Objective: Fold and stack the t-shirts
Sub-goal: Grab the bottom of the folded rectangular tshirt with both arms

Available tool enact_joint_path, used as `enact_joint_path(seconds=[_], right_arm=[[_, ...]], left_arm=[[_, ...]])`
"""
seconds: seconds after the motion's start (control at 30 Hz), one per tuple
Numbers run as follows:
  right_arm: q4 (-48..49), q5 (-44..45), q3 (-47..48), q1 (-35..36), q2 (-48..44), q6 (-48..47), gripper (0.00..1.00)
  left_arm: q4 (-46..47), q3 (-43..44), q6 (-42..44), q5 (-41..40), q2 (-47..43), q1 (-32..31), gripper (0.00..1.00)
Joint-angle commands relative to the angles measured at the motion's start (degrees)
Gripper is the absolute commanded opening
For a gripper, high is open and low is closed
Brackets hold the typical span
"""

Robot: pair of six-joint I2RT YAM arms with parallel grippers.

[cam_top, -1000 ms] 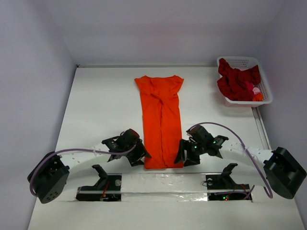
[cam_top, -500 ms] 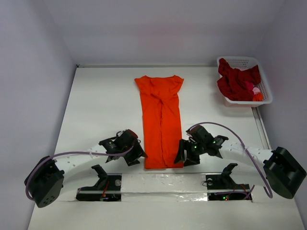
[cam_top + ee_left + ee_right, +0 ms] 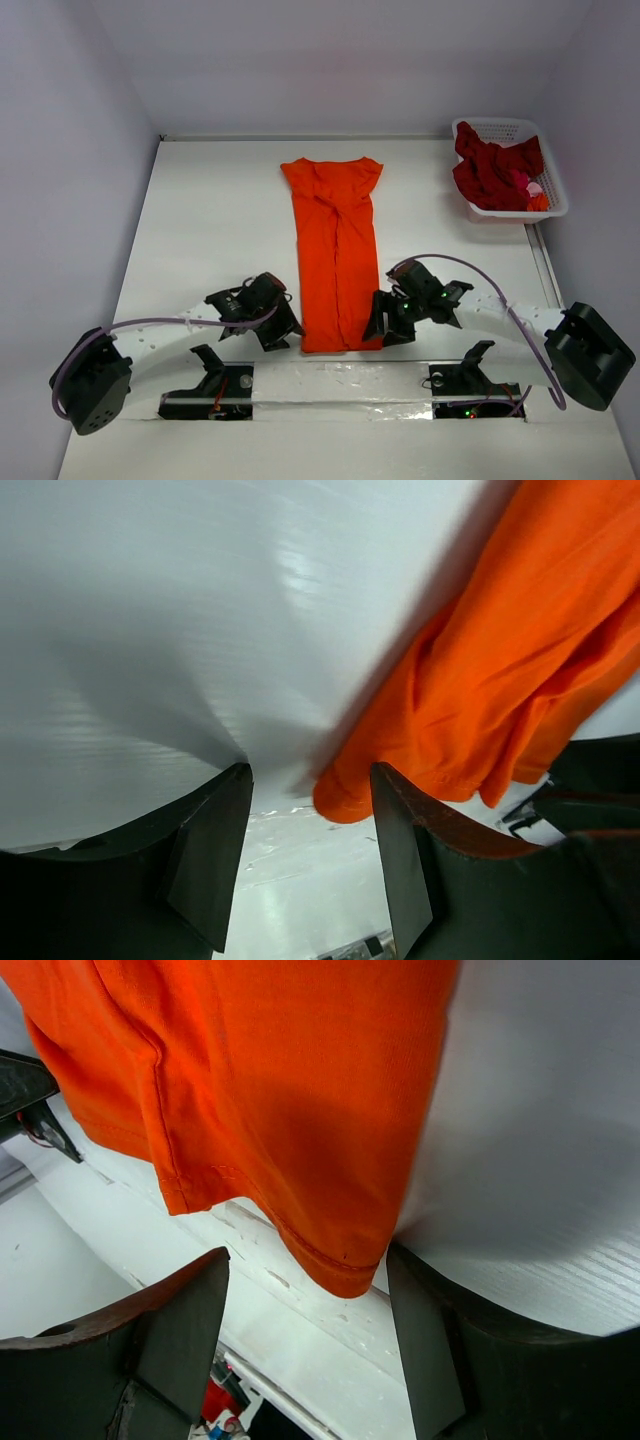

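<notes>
- The white table (image 3: pixel 200 220) carries it all, with the arms' bases at 6 o'clock.
- The orange t-shirt (image 3: pixel 335 250) lies flat mid-table as a narrow strip, long axis 12 to 6, collar far, hem near.
- The basket (image 3: pixel 505 128) sits at 2 o'clock, with the dark red t-shirts (image 3: pixel 490 170) heaped in it and a bit of pink showing.
- Both arms reach low and inward, elbows swung wide, and the right is further over its own hem corner than the left.
- The left gripper (image 3: pixel 310 775) has its jaws apart, and the near-left hem corner pokes in from its 3 o'clock.
- The right gripper (image 3: pixel 305 1260) is also spread, with the near-right corner between its fingers and nothing pinched.
- Next, I'd judge, comes a pinch on both corners, then a carry toward 12.
</notes>
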Motion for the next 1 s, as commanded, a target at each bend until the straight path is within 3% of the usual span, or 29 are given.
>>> enact_joint_path(seconds=[0.0,0.13,0.23,0.57,0.73,0.97], right_arm=[[0.5,2.2,1.4,0.6,0.4,-1.5,0.70],[0.2,2.2,1.4,0.6,0.3,-1.6,0.70],[0.1,2.2,1.4,0.6,0.1,-1.7,0.70],[0.7,2.0,1.4,0.6,0.5,-1.6,0.70],[0.7,2.0,1.9,0.6,1.0,-1.9,0.70],[0.4,2.1,1.9,0.6,1.1,-2.0,0.70]], left_arm=[[4.4,-2.1,0.8,1.0,2.9,0.2,0.49],[9.0,-2.3,2.1,4.7,7.4,-0.3,0.48],[6.1,0.1,4.0,5.2,8.7,-0.4,0.47],[-5.3,1.8,4.5,4.7,-0.3,-0.4,0.44],[-3.1,-0.4,3.2,5.7,-0.9,-0.4,0.44],[4.0,-1.3,4.5,7.8,5.2,-0.4,0.45]])
